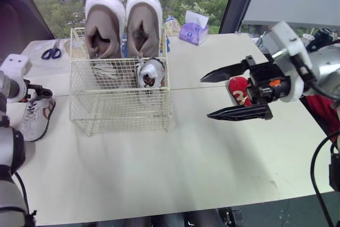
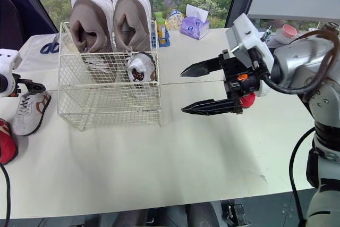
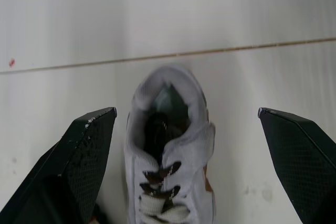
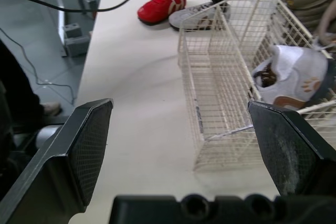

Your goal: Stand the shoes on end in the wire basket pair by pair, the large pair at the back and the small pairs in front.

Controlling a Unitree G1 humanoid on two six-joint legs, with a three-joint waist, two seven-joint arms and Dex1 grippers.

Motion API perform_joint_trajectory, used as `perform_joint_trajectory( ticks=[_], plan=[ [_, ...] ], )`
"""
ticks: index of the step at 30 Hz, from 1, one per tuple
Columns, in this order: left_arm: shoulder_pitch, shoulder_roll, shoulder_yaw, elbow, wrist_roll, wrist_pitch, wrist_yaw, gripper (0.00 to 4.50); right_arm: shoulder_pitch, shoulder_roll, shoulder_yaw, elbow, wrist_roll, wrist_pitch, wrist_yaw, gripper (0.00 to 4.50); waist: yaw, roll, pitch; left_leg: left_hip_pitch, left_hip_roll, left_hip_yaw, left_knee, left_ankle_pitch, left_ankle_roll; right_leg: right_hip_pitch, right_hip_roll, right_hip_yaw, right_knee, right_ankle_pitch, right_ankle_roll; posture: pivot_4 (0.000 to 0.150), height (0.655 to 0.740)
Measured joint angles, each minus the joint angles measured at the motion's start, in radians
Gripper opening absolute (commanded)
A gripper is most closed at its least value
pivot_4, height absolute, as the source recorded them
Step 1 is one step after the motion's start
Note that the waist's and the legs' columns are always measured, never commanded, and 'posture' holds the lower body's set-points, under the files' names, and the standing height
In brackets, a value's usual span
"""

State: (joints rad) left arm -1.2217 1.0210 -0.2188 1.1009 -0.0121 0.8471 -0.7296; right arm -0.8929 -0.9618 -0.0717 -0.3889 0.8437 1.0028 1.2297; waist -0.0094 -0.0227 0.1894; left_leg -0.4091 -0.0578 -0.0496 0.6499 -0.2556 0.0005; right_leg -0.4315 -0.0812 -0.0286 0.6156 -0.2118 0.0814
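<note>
The wire basket (image 1: 119,107) stands left of the table's middle. A large grey pair (image 1: 105,25) (image 1: 143,22) stands on end at its back, and one small white shoe (image 1: 150,73) stands in front of them on the right side. Its mate, a small white shoe (image 3: 168,145), lies flat on the table left of the basket, with my left gripper (image 3: 186,111) open and hovering over its heel end. My right gripper (image 1: 205,97) is open and empty, right of the basket. A red shoe (image 1: 240,90) lies behind it; another red shoe (image 2: 6,142) lies at the far left edge.
Scissors (image 1: 51,52) lie at the back left. A purple tissue box (image 1: 194,30) and small bottles (image 2: 161,27) sit behind the basket. A pink cup (image 2: 289,30) stands at the back right. The table's near half is bare white surface (image 1: 175,174).
</note>
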Motion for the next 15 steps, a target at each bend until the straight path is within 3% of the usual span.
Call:
perform_joint_trajectory(
  ticks=[12,15],
  plan=[
    [0.031,-0.084,0.061,0.103,0.027,-0.033,0.014,4.5,0.004,0.011,-0.009,-0.001,0.027,-0.008,-0.068,4.44,-0.001,-0.001,0.0,0.0,0.0,0.0,0.001,0.0,0.0,0.0,0.0,0.0,0.001,0.0,0.0,0.15,0.74],
    [0.043,-0.108,0.075,0.14,0.049,-0.096,0.048,3.67,-0.019,0.022,-0.009,-0.001,0.043,-0.006,-0.091,4.5,-0.002,0.0,0.0,0.0,0.0,0.0,0.001,0.0,0.0,0.0,0.0,0.0,0.001,0.0,0.0,0.15,0.74]
  ],
)
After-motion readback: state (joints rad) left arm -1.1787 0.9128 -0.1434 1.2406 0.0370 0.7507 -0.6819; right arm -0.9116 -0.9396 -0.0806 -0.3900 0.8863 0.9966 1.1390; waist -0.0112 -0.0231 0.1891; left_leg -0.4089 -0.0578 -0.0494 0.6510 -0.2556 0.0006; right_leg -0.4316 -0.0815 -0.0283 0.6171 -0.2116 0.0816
